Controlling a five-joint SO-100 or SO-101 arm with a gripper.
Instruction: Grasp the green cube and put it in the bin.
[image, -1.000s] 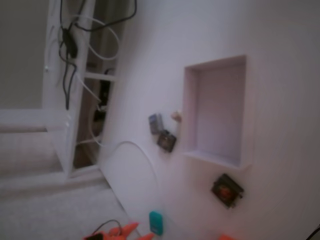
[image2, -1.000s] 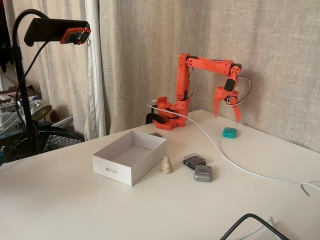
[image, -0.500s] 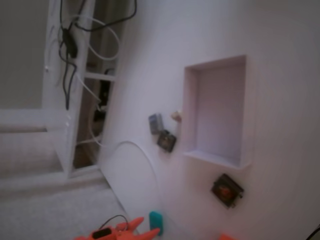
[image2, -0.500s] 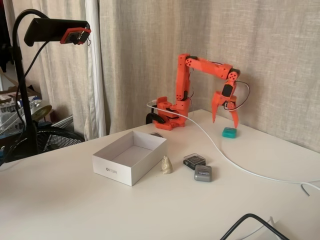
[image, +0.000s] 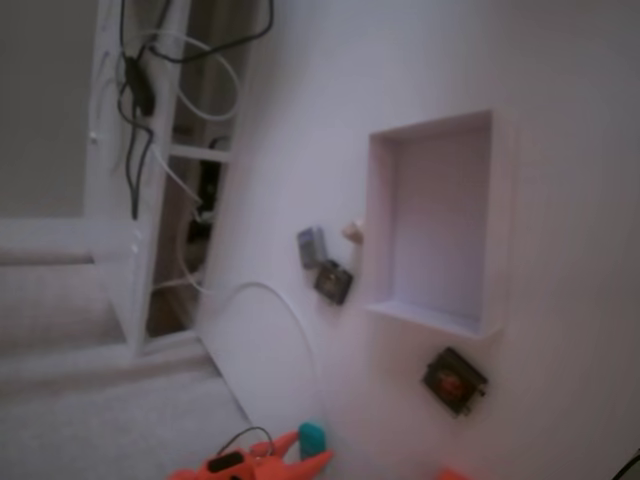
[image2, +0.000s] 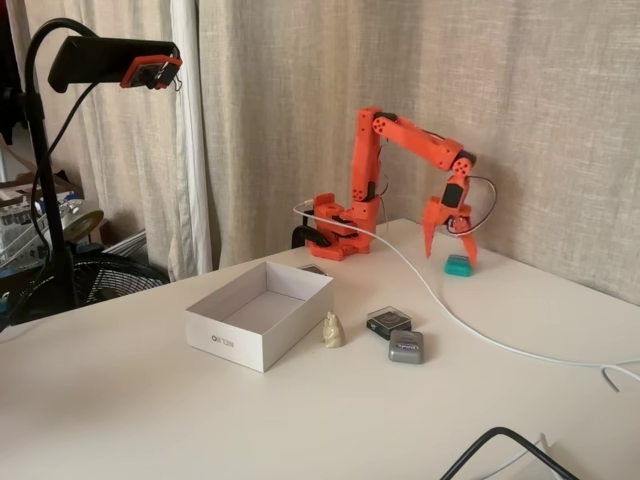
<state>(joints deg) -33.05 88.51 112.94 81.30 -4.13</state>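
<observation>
The green cube (image2: 458, 266) lies on the white table at the far right, close to the curtain. My orange gripper (image2: 450, 258) hangs open over it, one finger on each side, tips just above the table. In the blurred fixed view from above, the green cube (image: 312, 435) sits at the bottom edge with the gripper (image: 313, 448) reaching in around it. The bin (image2: 232, 337), a shallow white tray, stands left of centre, well apart from the cube; it also shows as the bin (image: 378, 220) from above.
A grey block (image2: 406, 347), a dark square tag (image2: 388, 321) and a small beige figurine (image2: 332, 330) lie between the bin and the cube. A white cable (image2: 470, 327) crosses the table. A camera stand (image2: 40, 180) rises at the left.
The arm has lowered, bringing the open gripper from above the cube down around it. The cube and bin have not moved.
</observation>
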